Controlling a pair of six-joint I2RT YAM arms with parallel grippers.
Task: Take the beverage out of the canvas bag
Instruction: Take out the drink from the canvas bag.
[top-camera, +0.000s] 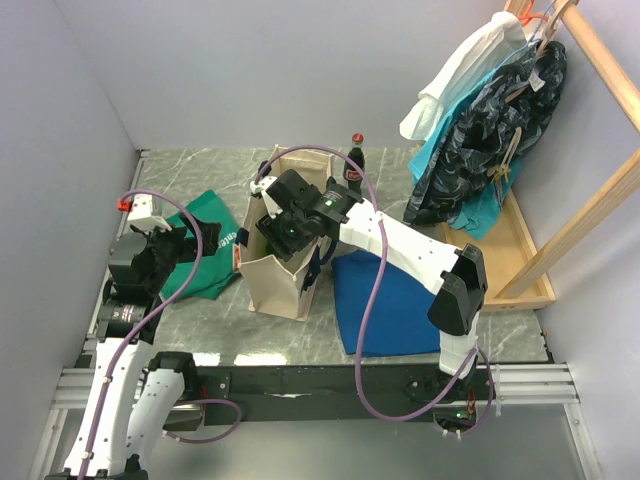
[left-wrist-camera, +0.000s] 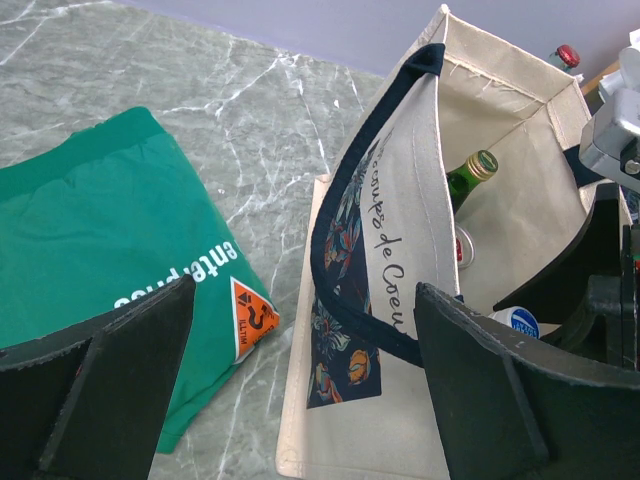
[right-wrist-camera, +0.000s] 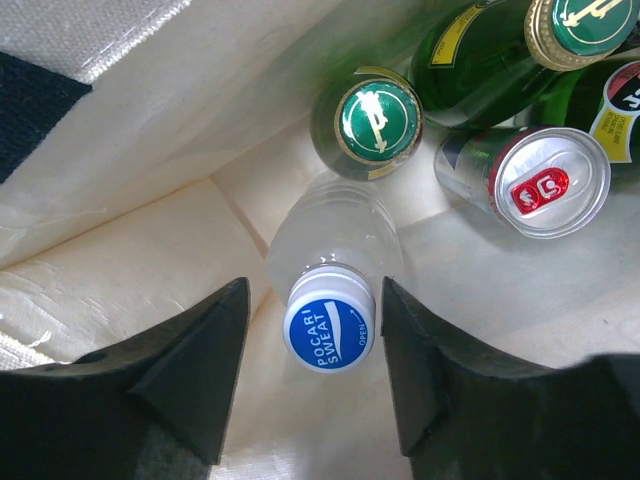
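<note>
A cola bottle stands outside the bag. The right tool is down inside the canvas bag on the desk, its jaws apart and straddling the blue cap of a clear bottle. Whether either finger touches the cap is hard to tell. A can stands at the bottle's 1 o'clock. The left tool hangs wide open at the bag's 9 o'clock. Gripping and lifting remain.

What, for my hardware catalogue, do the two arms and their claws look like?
Both the left arm and right arm have white link shells joined by black joint housings. A lilac cable loops along each. The left claw and right claw each carry two matte black, wedge-shaped fingers. A small green light shows on the right wrist.
</note>
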